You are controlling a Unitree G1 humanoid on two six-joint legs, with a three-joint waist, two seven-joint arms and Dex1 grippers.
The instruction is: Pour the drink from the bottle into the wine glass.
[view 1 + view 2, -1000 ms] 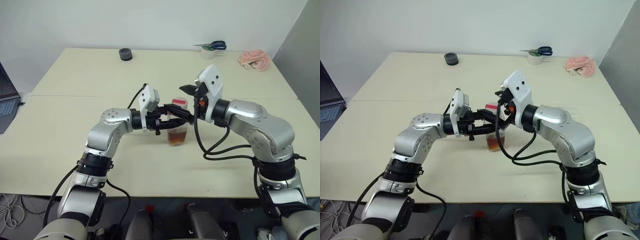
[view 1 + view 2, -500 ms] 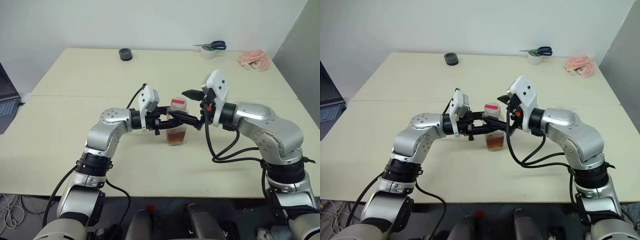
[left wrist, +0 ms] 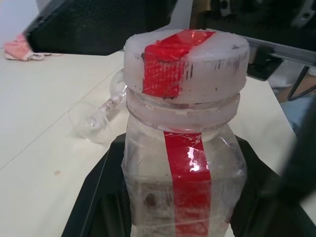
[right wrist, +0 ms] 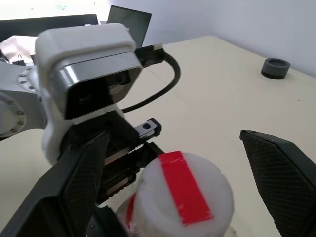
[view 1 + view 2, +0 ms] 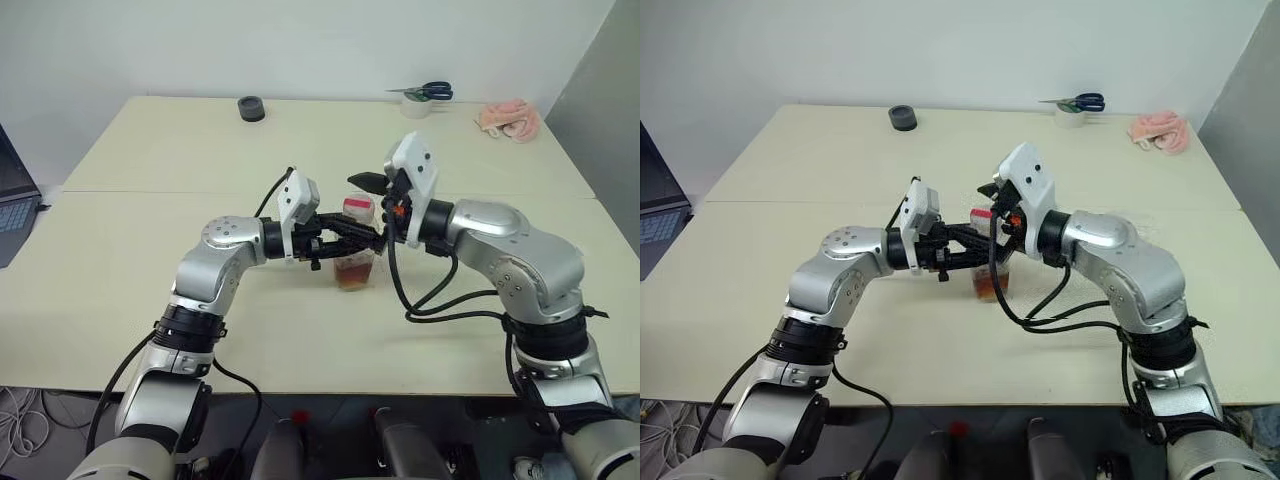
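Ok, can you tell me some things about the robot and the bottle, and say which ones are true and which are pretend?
1. The left gripper is shut on the bottle. True.
2. The bottle's cap is off. False: it is on the bottle.
3. The wine glass stands upright. False: it lies on its side on the table.
4. The right gripper is open around the cap. True.
5. The drink fills the bottle. False: only the bottom part.

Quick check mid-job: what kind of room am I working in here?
Probably a lab or office test bench, not a kitchen: a plain pale table against a bare white wall, a laptop at its edge, and scissors on a tape roll at the back.
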